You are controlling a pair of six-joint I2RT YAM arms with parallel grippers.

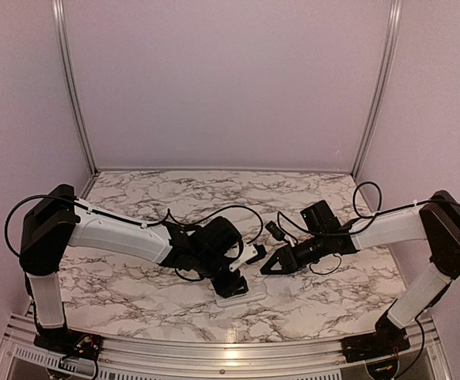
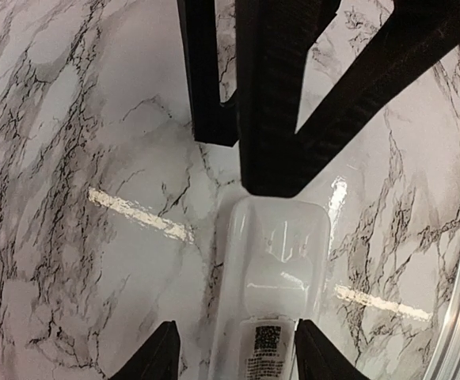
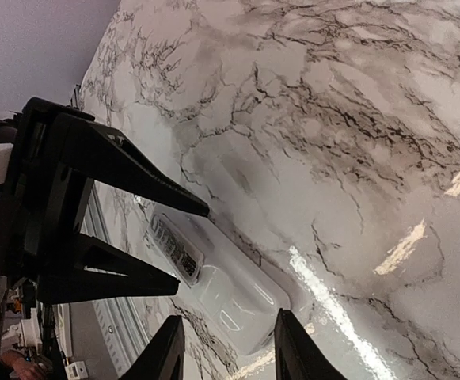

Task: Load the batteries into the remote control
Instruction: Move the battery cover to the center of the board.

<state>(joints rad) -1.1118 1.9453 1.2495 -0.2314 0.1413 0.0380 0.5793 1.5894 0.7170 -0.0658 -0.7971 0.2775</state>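
Top view: left gripper (image 1: 232, 283) hangs directly above the remote control (image 1: 243, 298); right gripper (image 1: 266, 267) points at it from just beside; left wrist: jaws spread, straddling the back-up remote, battery recess showing; right wrist: jaws apart, holding nothing, remote just ahead.

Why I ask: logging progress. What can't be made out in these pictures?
Batteries: visible in no view; what hides them is unclear.
Remote control: label end cut off by the left wrist frame's bottom edge; partly covered by the left gripper from above.
Its button face: against the table, all views.
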